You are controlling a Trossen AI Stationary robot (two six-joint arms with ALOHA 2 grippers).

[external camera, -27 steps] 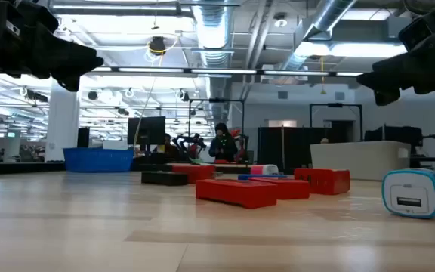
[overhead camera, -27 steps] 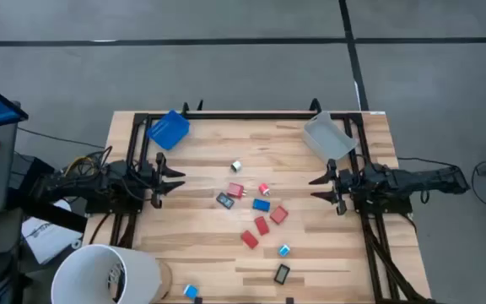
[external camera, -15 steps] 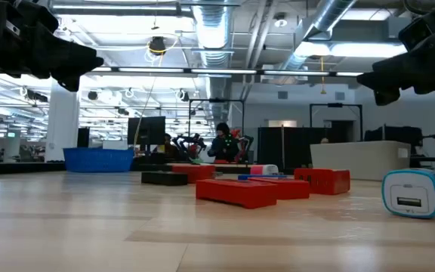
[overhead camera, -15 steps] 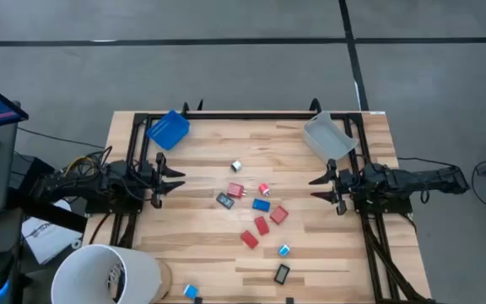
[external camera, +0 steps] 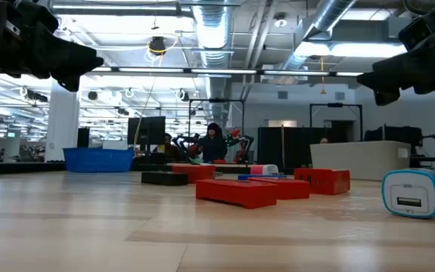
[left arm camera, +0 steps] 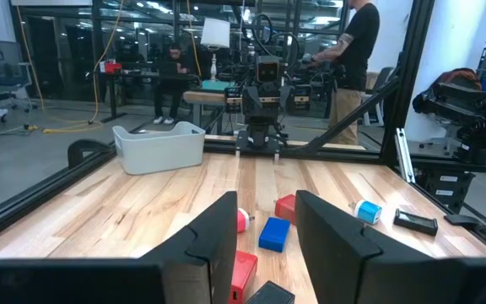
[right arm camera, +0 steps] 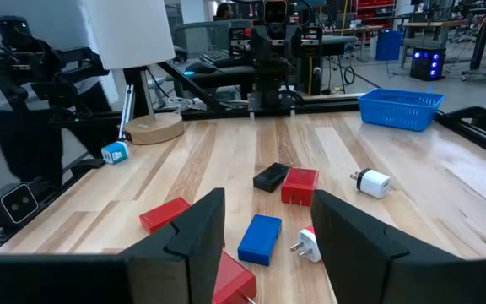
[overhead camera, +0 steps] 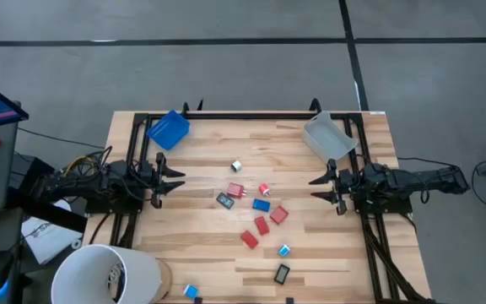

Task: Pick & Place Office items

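I see my left gripper (overhead camera: pixel 178 180) and right gripper (overhead camera: pixel 315 187) both spread open and holding nothing at opposite table (overhead camera: pixel 201 253) edges, with the office items (overhead camera: pixel 261 225) scattered between them.

Smooth wooden table (overhead camera: pixel 201 160); glossy plastic office items (overhead camera: pixel 260 207).

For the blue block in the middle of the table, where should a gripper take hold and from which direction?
Grip the blue block across its two long sides, coming straight down from above. It lies flat on the table as a low slab, so its top is open; a red block and a small red-and-white plug sit close by, so a level approach would probably nudge them. Both the left gripper and right gripper are open.
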